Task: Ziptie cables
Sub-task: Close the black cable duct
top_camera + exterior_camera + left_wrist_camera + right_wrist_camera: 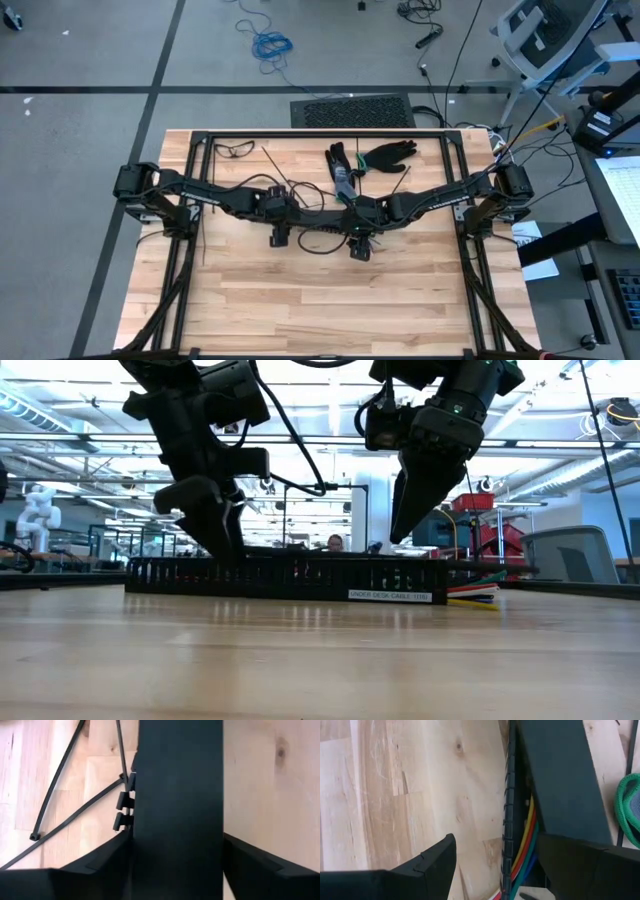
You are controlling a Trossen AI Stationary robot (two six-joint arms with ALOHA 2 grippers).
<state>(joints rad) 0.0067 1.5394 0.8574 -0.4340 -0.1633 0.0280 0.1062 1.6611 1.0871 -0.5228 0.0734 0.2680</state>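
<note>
A long black slotted rail (290, 575) lies across the table. The cables (478, 592), in red, green, yellow and white, stick out of its right end, and in the right wrist view the cables (524, 845) run inside the rail behind its slotted wall (508, 815). Several zipties (65, 795) lie flat on the wood beside the rail. My left gripper (222, 540) is down at the rail's left part and opening around it. My right gripper (408, 520) hangs open just above the rail's right part, one finger (432, 862) over bare wood, the other (585, 857) over the rail. My left gripper straddles the rail near its left end (177, 795), with its width between the two open fingers (100, 870). The fingers come from above, pointing down, and lie across the rail. The rail stays flat on the table (300, 650).
Black gloves (385, 155) with green cuffs (627, 810) and safety glasses (235, 148) lie toward the far edge. More zipties (272, 168) lie on the far half. A black frame (320, 133) runs around the table's edges. The near half of the wood (320, 300) is bare.
</note>
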